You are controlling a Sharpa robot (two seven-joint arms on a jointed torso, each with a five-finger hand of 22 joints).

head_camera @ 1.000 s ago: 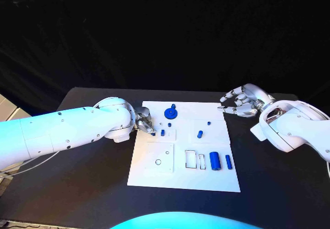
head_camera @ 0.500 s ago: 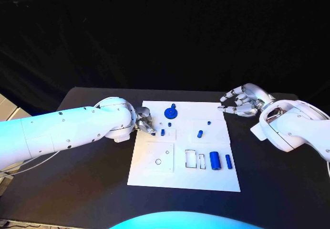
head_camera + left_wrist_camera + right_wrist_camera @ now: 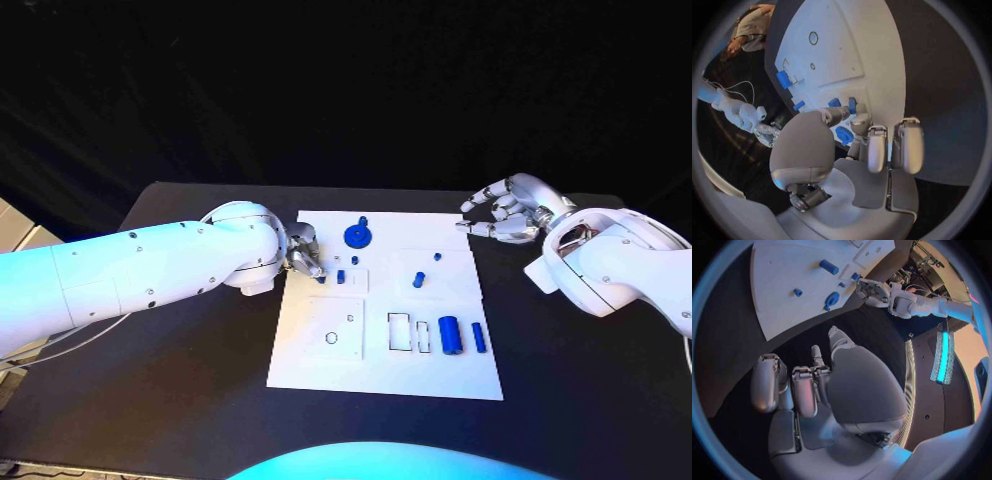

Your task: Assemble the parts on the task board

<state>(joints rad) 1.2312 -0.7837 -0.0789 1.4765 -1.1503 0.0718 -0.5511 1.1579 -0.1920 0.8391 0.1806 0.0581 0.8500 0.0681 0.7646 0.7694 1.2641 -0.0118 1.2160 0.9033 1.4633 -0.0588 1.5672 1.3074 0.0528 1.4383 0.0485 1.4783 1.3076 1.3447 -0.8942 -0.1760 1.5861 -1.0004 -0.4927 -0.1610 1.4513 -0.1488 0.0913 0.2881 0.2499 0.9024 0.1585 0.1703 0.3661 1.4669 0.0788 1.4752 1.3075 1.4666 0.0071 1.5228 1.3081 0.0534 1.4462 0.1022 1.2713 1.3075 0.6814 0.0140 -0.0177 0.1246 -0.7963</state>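
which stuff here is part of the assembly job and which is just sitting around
Part of the job:
- white task board
- blue round part at its far edge
- large blue cylinder and thin blue bar near the slots
- small blue peg
- left hand, fingers at the board's left edge

Just there:
- black table
- right hand, holding nothing, off the board

Bare table (image 3: 188,340) beside crowded task board (image 3: 433,385)

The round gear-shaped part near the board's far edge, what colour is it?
Blue; the head view shows it best.
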